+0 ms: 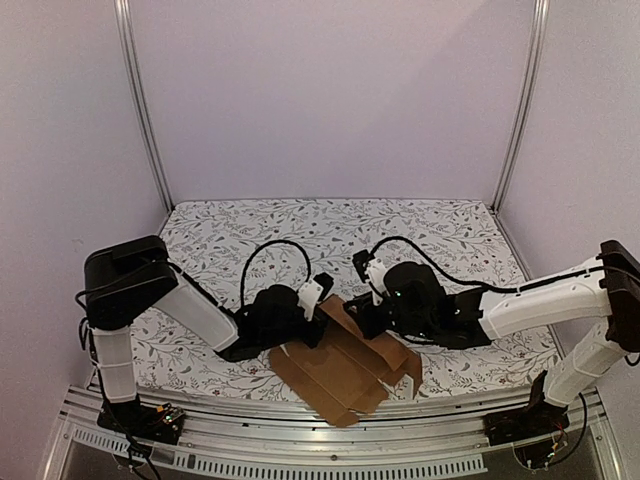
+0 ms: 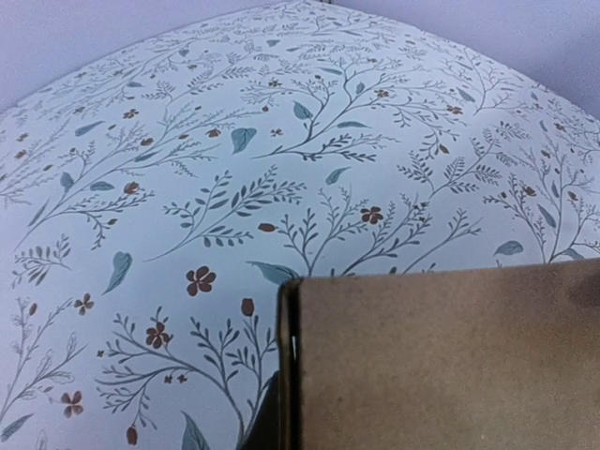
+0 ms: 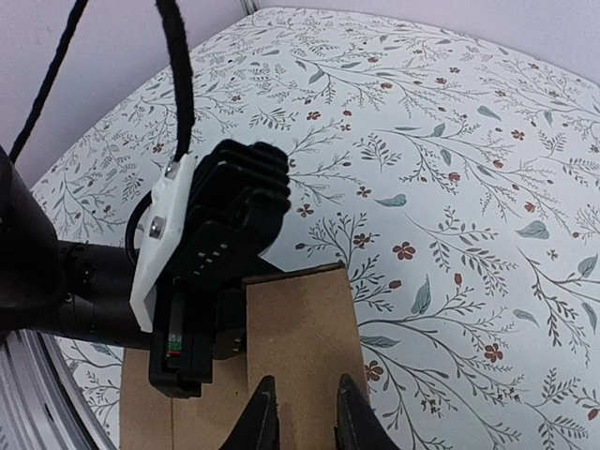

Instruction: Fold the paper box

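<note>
1. Left gripper [image 1: 318,300]: jaws closed, and in the right wrist view it looks pinched on the side edge of the raised flap [image 3: 300,319]. Its own camera shows only one dark fingertip beside the cardboard filling the lower right, so the grip is my judgement.
2. Right gripper [image 3: 302,417]: fingertips slightly apart, just in front of the same flap, with nothing between them. It is holding nothing.
3. The paper box [image 1: 335,375] is half-formed. It sits between the two grippers at the near side of the floral mat [image 2: 234,141], and the flat part of the sheet reaches toward the front rail [image 1: 300,440].
4. Risk: with only one pinch point, any pull from the left arm could pivot the whole sheet rather than bend the crease, because nothing pins the base panel.
5. Risk: the sheet is close to the front rail, so a push toward the arm bases could slide it off the mat.
6. Risk: the flap could spring back flat if the left jaws let go before the right ones bite.
7. Risk: the two gripper heads are near each other, so a small path error while closing in on the flap could knock them together or crush the cardboard off its crease.
</note>
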`<action>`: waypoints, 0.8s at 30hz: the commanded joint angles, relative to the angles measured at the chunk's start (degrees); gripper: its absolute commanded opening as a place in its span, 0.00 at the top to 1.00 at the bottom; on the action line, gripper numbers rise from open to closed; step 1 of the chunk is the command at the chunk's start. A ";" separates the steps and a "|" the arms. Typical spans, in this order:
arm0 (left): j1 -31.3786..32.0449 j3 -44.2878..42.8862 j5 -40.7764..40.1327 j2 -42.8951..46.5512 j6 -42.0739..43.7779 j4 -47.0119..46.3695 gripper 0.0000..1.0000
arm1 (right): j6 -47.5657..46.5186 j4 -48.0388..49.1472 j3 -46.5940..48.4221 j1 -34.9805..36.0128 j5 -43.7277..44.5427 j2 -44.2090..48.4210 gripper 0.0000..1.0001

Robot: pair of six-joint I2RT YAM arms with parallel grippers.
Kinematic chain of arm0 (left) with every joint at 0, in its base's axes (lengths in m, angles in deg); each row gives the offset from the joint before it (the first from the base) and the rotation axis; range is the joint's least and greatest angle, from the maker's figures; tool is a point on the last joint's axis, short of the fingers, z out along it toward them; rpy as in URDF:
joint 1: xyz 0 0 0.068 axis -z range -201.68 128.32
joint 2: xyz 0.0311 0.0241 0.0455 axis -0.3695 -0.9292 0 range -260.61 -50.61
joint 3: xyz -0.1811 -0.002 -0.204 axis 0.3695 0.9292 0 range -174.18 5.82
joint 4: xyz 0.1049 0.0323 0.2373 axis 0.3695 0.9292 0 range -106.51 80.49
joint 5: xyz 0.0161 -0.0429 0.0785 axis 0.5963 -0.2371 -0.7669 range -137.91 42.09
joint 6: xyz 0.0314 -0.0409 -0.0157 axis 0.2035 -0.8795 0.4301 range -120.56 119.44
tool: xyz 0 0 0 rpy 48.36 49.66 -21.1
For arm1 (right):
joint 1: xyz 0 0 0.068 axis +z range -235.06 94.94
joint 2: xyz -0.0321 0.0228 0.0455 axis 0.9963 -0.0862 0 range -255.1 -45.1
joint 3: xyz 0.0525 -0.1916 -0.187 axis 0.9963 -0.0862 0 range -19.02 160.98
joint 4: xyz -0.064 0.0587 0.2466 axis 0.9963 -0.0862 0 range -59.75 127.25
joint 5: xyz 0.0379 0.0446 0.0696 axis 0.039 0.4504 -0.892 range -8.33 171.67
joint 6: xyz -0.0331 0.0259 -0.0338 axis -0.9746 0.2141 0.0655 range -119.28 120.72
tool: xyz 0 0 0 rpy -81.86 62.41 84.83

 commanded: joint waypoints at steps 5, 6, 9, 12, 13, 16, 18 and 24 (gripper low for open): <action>0.00 1.18 -14.22 4.36 -6.90 8.56 1.00 | -3.48 -10.02 0.21 -0.30 5.34 9.93 0.66; -0.01 1.42 -15.39 4.51 -7.89 8.95 1.00 | -4.07 -11.34 0.23 -0.32 5.89 10.82 0.65; 0.08 1.96 -19.40 5.05 -11.84 11.12 1.00 | -5.01 -15.69 0.32 -0.28 6.95 13.85 0.65; 0.21 1.87 -23.14 6.10 -16.10 15.47 1.00 | -5.33 -19.19 0.12 -0.33 7.66 16.21 0.77; 0.24 2.03 -23.37 6.51 -16.70 16.02 1.00 | -5.40 -20.14 -0.06 -0.26 7.91 16.68 0.83; 0.27 1.96 -24.96 8.15 -20.74 20.31 1.00 | -5.55 -22.27 -0.78 -0.25 8.62 17.76 1.00; 0.35 1.57 -25.24 9.47 -23.82 23.75 1.00 | -5.17 -22.91 -1.19 -0.30 8.40 17.93 1.00; 0.70 -0.14 -25.42 11.16 -29.99 32.88 1.00 | -3.34 -22.96 -1.71 -0.89 6.77 15.25 1.00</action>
